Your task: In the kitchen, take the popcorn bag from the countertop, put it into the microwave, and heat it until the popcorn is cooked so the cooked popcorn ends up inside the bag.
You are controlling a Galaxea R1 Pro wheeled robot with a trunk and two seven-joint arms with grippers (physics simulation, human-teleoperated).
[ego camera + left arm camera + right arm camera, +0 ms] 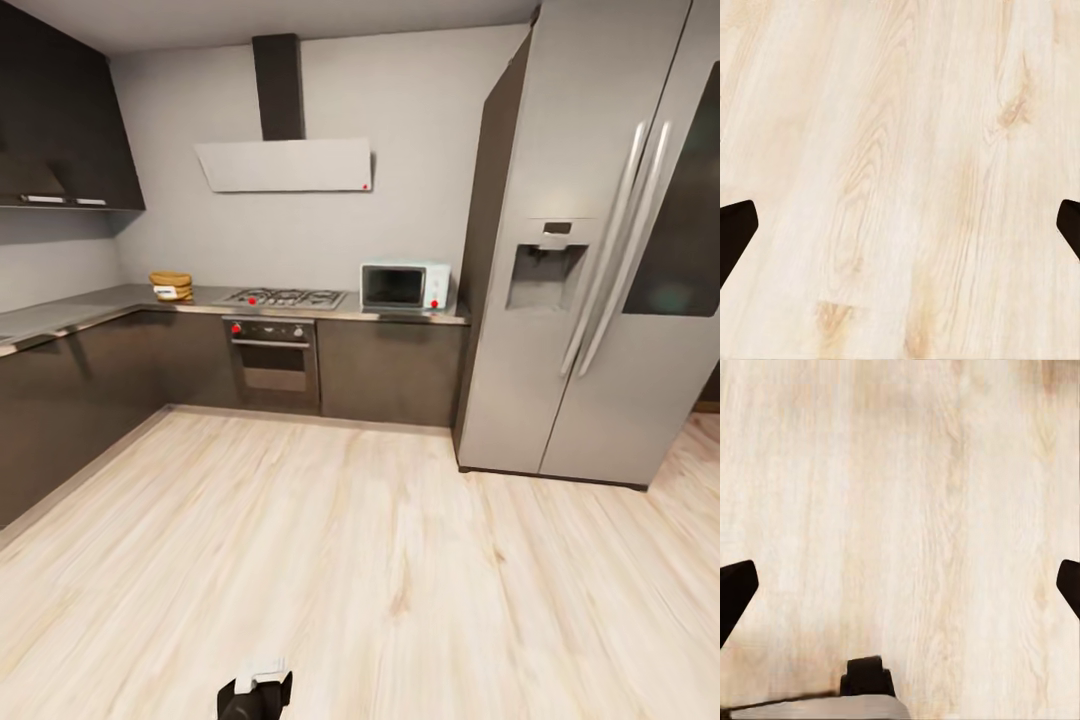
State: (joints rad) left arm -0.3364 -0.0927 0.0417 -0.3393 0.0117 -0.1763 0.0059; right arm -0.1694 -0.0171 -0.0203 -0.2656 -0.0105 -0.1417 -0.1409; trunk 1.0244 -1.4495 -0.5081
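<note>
While facing the kitchen from across the wood floor (330,560): popcorn bag (171,285) on the bench (70,312) by the back corner, well apart from the microwave (405,286) — door closed. Left tool (900,225) and right tool (900,585) spread wide, holding nothing.
</note>
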